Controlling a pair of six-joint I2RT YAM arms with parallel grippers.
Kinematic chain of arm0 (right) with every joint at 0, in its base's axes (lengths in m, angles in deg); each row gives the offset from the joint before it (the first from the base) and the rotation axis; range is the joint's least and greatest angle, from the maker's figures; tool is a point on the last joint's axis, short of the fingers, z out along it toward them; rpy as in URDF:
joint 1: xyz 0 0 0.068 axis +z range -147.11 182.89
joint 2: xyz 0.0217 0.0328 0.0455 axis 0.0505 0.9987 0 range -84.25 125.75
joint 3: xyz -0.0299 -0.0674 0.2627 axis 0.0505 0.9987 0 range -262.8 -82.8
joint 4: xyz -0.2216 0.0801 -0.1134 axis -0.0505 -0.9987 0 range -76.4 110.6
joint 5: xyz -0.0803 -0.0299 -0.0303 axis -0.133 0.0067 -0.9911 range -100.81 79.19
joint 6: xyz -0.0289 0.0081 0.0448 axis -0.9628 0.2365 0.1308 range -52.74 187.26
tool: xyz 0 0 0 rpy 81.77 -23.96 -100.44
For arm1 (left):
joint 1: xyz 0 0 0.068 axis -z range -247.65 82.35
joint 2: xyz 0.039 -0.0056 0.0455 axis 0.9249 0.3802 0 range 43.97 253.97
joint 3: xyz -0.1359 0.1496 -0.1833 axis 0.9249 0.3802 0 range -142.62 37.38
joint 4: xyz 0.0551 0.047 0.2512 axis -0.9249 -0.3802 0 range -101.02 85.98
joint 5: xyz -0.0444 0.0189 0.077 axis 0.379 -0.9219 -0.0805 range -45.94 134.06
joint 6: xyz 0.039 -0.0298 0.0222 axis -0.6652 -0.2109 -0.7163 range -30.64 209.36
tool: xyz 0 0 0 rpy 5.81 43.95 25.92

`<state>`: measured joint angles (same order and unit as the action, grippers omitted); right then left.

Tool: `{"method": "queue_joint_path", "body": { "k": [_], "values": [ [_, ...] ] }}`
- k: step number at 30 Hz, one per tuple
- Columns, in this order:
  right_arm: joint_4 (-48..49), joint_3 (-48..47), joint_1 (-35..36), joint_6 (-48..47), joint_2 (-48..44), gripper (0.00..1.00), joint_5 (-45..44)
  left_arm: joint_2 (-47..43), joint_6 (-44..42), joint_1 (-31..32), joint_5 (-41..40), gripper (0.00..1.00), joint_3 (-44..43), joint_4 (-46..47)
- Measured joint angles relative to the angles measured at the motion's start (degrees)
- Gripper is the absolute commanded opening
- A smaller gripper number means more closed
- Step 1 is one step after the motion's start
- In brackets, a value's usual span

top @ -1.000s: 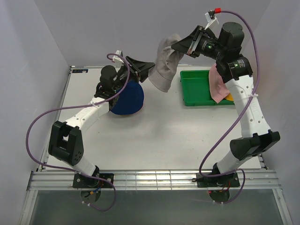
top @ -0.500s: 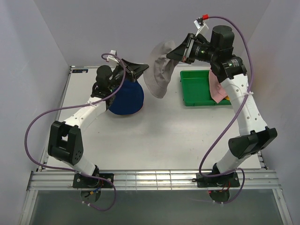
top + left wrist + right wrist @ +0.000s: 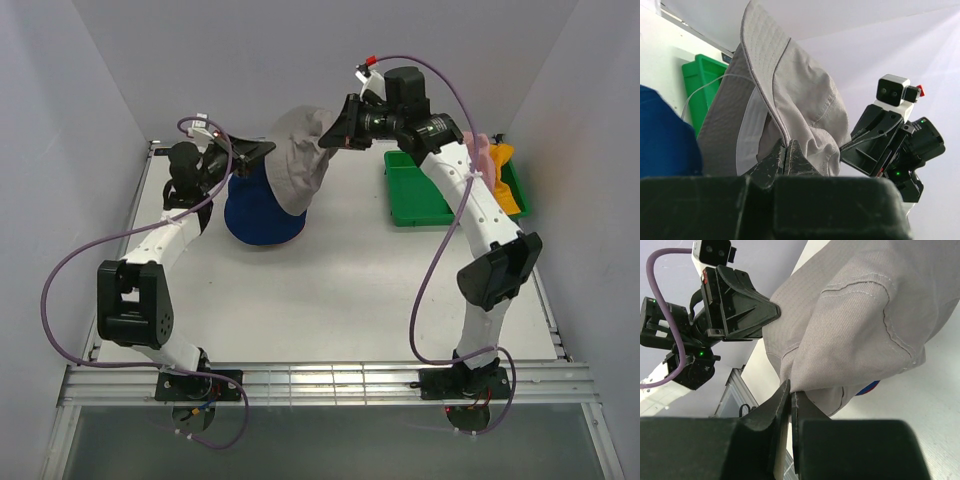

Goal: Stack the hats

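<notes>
The grey hat (image 3: 300,160) is made of soft, finely ribbed fabric with stitched seams on the crown. Its floppy brim is edged with rows of stitching, and a paler lining is seen inside it from the left wrist view. It is held in the air, spread between the two arms, with its lower part hanging over the crown of the blue hat (image 3: 262,215). Whether the two hats touch cannot be told. The blue hat is set crown up on the tabletop (image 3: 350,290), left of centre and toward the back. A pink hat (image 3: 478,150) and a yellow-orange hat (image 3: 510,178) are draped at the far right end of the green tray (image 3: 430,200).

The left arm (image 3: 165,240) is stretched forward along the left side of the tabletop, with its wrist turned toward the right. The left fingers (image 3: 774,157) are pressed together on the edge of the grey hat's brim. The right arm (image 3: 480,205) is raised high from its base and leaned leftward over the tray, its wrist pointed at the left arm. The right fingers (image 3: 779,405) are closed on the opposite edge of the grey hat.
</notes>
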<state>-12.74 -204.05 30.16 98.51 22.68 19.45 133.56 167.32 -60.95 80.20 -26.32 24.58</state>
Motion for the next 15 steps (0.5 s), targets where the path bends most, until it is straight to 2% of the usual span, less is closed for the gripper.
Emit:
{"method": "queue_joint_path", "body": {
  "k": [5, 15],
  "values": [
    [-1.2, -5.6, 2.6, 0.1, 4.6, 0.08, -1.7, -0.3, -1.2, -3.2, 2.5, 0.00, 1.3, -0.1],
    [2.3, -5.1, 6.4, 0.6, 4.9, 0.08, -5.4, -2.8, -2.5, -10.3, 6.7, 0.00, 4.6, -0.3]
  ]
}}
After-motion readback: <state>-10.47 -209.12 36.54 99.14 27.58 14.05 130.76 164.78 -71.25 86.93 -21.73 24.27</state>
